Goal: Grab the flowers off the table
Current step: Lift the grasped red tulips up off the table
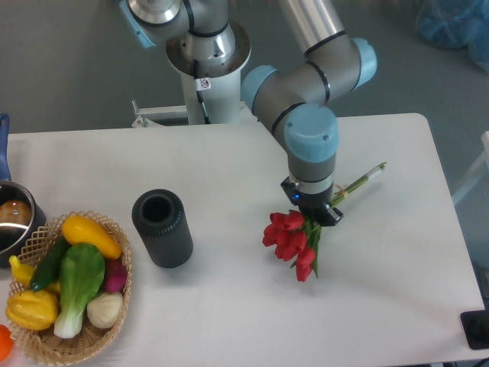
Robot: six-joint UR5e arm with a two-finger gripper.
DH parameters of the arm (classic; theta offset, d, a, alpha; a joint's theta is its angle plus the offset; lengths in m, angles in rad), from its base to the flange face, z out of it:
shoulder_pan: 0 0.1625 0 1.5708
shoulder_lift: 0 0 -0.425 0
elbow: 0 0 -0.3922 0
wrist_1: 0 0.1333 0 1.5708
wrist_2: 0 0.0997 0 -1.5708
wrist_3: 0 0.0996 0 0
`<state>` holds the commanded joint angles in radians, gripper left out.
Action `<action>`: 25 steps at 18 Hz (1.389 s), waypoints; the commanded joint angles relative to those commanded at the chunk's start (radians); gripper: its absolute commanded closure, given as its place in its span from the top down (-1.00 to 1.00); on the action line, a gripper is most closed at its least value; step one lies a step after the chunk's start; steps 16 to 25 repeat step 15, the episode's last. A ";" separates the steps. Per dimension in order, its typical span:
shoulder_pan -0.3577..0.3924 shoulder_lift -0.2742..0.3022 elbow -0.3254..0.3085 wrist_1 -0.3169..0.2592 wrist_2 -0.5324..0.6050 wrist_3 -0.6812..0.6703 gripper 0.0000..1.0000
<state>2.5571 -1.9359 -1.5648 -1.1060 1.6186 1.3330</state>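
White and smooth, the table [229, 313] fills most of the view, and behind its far edge the floor is grey. At the far side stands the robot base [208, 53], and from it the arm [313, 76] reaches down over the right half of the table.

The gripper [313, 212] points straight down at the flowers [294, 241] and is closed around them, at the place where the green leaves meet the stems. The fingers themselves are mostly hidden under the wrist, so only their dark tips are visible. The red tulip heads hang on the near-left side of the gripper, and the thin green stems go out to the far right, tilted up toward the table's right edge. I cannot tell if the blooms touch the table or are just above it.

To the left of the flowers, well apart, a black cylinder [162, 228] stands upright with its open end up. At the near left corner is a woven basket [46, 344] with vegetables [76, 279] inside. A metal pot [14, 222] is just beyond the basket, at the left edge.
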 joint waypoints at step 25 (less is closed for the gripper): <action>0.080 0.081 0.111 -0.187 -0.092 0.052 -1.00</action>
